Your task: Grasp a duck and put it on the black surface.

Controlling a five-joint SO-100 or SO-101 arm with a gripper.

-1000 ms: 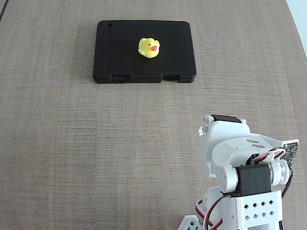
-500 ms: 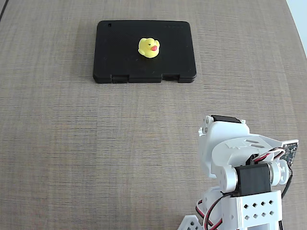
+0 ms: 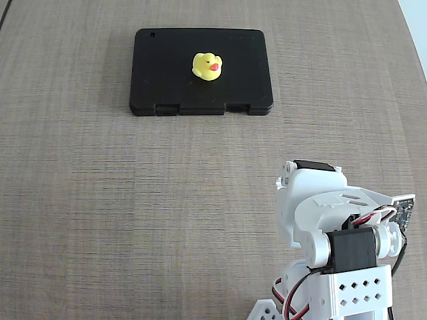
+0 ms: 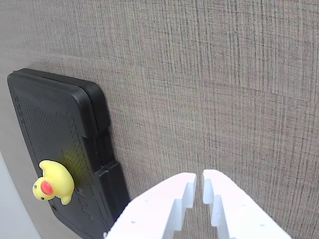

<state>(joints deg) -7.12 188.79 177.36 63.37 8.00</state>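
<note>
The tiny yellow duck [image 3: 207, 67] with an orange-red beak sits upright on the black slab [image 3: 167, 80], a little right of its middle, at the far side of the table in the fixed view. In the wrist view the duck [image 4: 54, 182] rests on the slab [image 4: 45, 124] at the lower left. My white gripper [image 4: 199, 180] is at the bottom edge of the wrist view, its fingertips nearly touching and holding nothing, well away from the slab. In the fixed view the folded arm [image 3: 340, 233] stands at the lower right; the fingers are hidden there.
The table [image 3: 133, 213] is a grey-brown woven-look surface. The slab's notched long edge [image 3: 200, 108] faces the arm. A pale strip shows at the table's right edge [image 3: 417, 20].
</note>
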